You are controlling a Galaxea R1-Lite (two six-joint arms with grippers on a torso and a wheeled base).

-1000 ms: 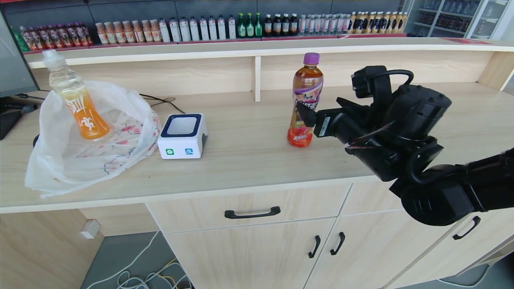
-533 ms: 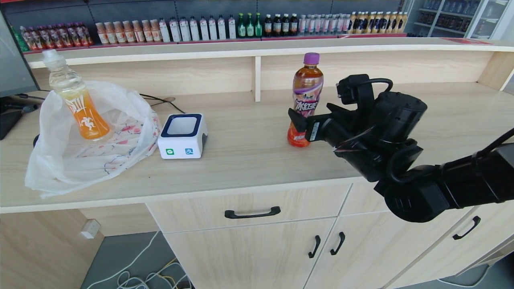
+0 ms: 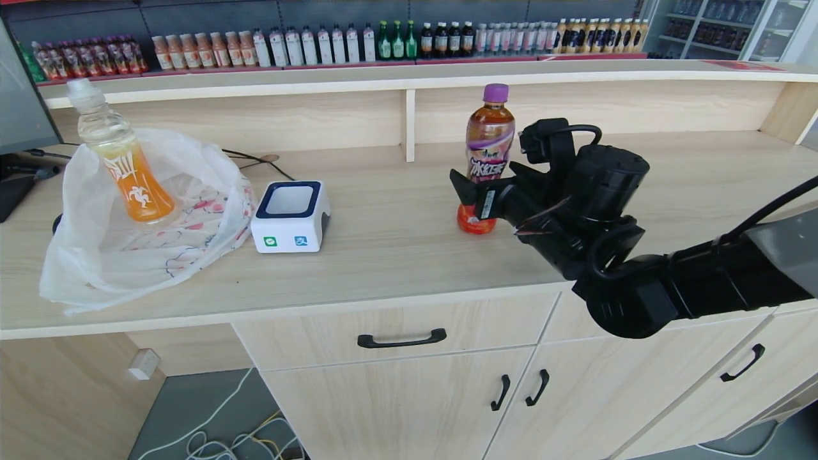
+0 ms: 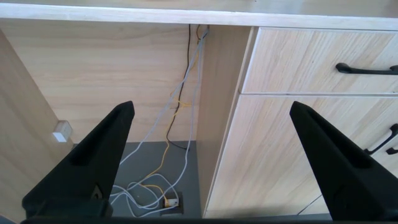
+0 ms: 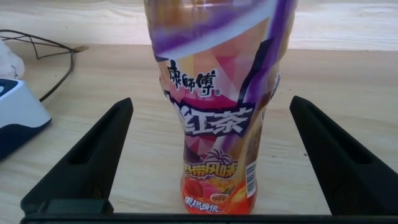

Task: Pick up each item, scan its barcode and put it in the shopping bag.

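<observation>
A pale wooden worktop (image 3: 396, 255) runs across a shop counter, with the right gripper (image 3: 486, 182) held low over it, pointing away from the robot. Its two black fingers are spread wide, and a tea bottle (image 3: 489, 137) with a purple cap stands upright on the worktop between them. In the right wrist view the gripper (image 5: 209, 102) frames the bottle (image 5: 217, 124), with a gap of bare wood between each finger and the bottle's sides, so the fingers are not pressing on it. The bottle's colourful label faces the wrist camera, and a barcode shows low on its side. To the left of the right gripper, well apart from it, a small white scanner (image 3: 291, 217) with a dark blue frame around its top window sits on the worktop. Farther left again lies the shopping bag (image 3: 147, 236), white thin plastic, slumped open, with an orange drink bottle (image 3: 121, 160) standing tilted in it. Beyond the right gripper, behind the counter's raised ledge, is a shelf of bottled drinks (image 3: 383, 41). The left gripper (image 4: 211, 107) hangs below the worktop's edge, its fingers also spread wide and holding nothing, facing wooden cabinet fronts (image 4: 298, 124) and loose cables (image 4: 155, 186) on the floor.
</observation>
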